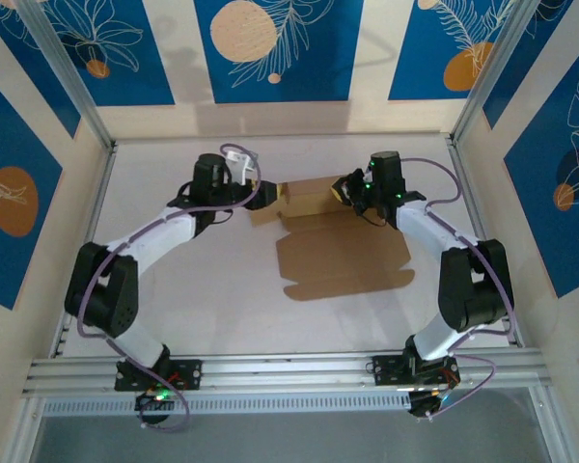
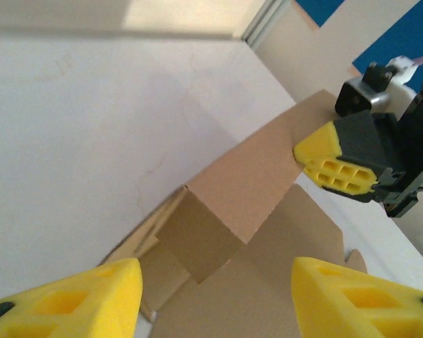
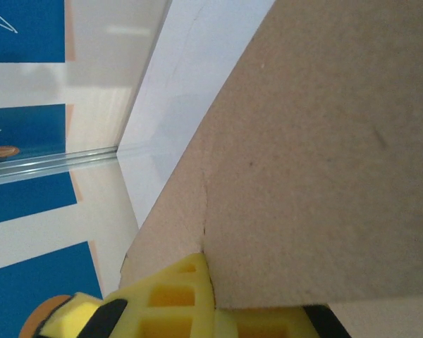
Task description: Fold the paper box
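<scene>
The paper box (image 1: 343,258) is brown cardboard in mid-table: a flat panel with tabs lies toward me, and a folded-up wall (image 1: 309,196) stands along its far edge. My right gripper (image 1: 345,188) is shut on the right end of that wall, and in the right wrist view its yellow fingers (image 3: 190,303) pinch the cardboard sheet (image 3: 324,155). My left gripper (image 1: 263,196) is at the wall's left end. It (image 2: 215,285) stands open and holds nothing, and the folded corner flap (image 2: 201,236) lies just beyond its fingers. The right gripper's yellow finger (image 2: 331,165) presses the wall's far end.
The white table (image 1: 193,289) is enclosed by cream and blue panels with metal corner posts (image 1: 72,82). An aluminium rail (image 1: 289,371) carrying both arm bases runs along the near edge. Purple cables trail along both arms.
</scene>
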You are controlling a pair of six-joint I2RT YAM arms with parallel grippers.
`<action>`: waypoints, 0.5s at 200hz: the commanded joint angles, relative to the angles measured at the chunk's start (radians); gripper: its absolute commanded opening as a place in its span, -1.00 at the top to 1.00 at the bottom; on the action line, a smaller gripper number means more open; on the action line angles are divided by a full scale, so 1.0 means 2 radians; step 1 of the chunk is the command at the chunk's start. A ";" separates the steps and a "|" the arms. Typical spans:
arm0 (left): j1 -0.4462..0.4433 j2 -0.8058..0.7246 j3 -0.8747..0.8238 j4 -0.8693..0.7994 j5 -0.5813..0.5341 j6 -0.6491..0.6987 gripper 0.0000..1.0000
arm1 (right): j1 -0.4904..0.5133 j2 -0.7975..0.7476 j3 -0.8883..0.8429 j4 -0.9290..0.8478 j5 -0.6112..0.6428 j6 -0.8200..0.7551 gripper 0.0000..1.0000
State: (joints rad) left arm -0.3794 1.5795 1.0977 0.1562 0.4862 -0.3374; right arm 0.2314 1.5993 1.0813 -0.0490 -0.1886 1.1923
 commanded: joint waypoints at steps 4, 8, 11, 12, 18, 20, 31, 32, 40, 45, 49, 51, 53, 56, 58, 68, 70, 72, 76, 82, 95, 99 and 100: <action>0.025 -0.033 -0.018 -0.002 -0.060 0.060 -0.07 | -0.007 0.019 -0.001 -0.062 -0.014 -0.022 0.91; 0.030 -0.038 -0.022 -0.008 -0.080 0.064 -0.06 | -0.008 0.019 -0.001 -0.062 -0.015 -0.022 0.91; 0.035 -0.041 -0.025 -0.012 -0.097 0.065 -0.06 | -0.008 0.019 -0.001 -0.062 -0.016 -0.022 0.91; 0.036 -0.041 -0.026 -0.013 -0.103 0.066 -0.06 | -0.009 0.019 -0.001 -0.062 -0.016 -0.022 0.91; 0.045 -0.045 -0.032 -0.021 -0.138 0.066 -0.06 | -0.009 0.019 0.000 -0.063 -0.018 -0.025 0.91; 0.047 -0.045 -0.033 -0.025 -0.152 0.066 -0.06 | -0.010 0.019 0.000 -0.062 -0.019 -0.025 0.91; 0.064 -0.040 -0.032 -0.048 -0.198 0.073 -0.07 | -0.011 0.020 0.001 -0.062 -0.021 -0.027 0.92; 0.065 -0.038 -0.032 -0.051 -0.201 0.074 -0.06 | -0.011 0.020 0.001 -0.062 -0.022 -0.028 0.92; 0.075 -0.027 -0.023 -0.071 -0.207 0.085 -0.05 | -0.011 0.021 0.002 -0.063 -0.024 -0.031 0.91; 0.080 -0.017 -0.016 -0.082 -0.204 0.096 -0.04 | -0.011 0.022 0.003 -0.064 -0.024 -0.032 0.91; 0.081 -0.008 -0.008 -0.091 -0.202 0.105 -0.05 | -0.012 0.022 0.004 -0.065 -0.025 -0.033 0.91; 0.082 -0.003 -0.003 -0.097 -0.201 0.109 -0.04 | -0.012 0.022 0.004 -0.065 -0.025 -0.033 0.91; 0.082 0.002 0.001 -0.103 -0.199 0.112 -0.04 | -0.012 0.022 0.004 -0.065 -0.026 -0.034 0.92; 0.082 0.011 0.009 -0.113 -0.198 0.120 -0.04 | -0.012 0.022 0.004 -0.065 -0.026 -0.034 0.91; 0.082 0.017 0.014 -0.120 -0.197 0.124 -0.04 | -0.013 0.022 0.004 -0.065 -0.027 -0.034 0.92; 0.082 0.042 0.033 -0.141 -0.195 0.135 -0.04 | -0.013 0.022 0.005 -0.065 -0.028 -0.034 0.91; 0.082 0.047 0.034 -0.144 -0.195 0.136 -0.04 | -0.013 0.022 0.005 -0.065 -0.029 -0.034 0.91; 0.082 0.052 0.038 -0.145 -0.194 0.137 -0.04 | -0.013 0.023 0.005 -0.065 -0.030 -0.033 0.91; 0.082 0.061 0.041 -0.147 -0.191 0.139 -0.03 | -0.013 0.023 0.006 -0.065 -0.030 -0.033 0.92; 0.082 0.075 0.048 -0.149 -0.185 0.145 -0.02 | -0.013 0.024 0.007 -0.065 -0.030 -0.033 0.92; 0.082 0.103 0.064 -0.156 -0.157 0.154 0.00 | -0.013 0.025 0.009 -0.064 -0.032 -0.032 0.92; 0.082 0.110 0.069 -0.160 -0.147 0.156 0.00 | -0.013 0.026 0.010 -0.064 -0.032 -0.032 0.91; 0.082 0.112 0.070 -0.161 -0.144 0.157 0.00 | -0.013 0.026 0.010 -0.064 -0.032 -0.032 0.92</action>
State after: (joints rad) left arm -0.2123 1.7256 1.1732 -0.0669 0.1356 -0.1013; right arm 0.2089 1.6104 1.0943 -0.0650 -0.2413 1.1522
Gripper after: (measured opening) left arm 0.504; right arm 0.065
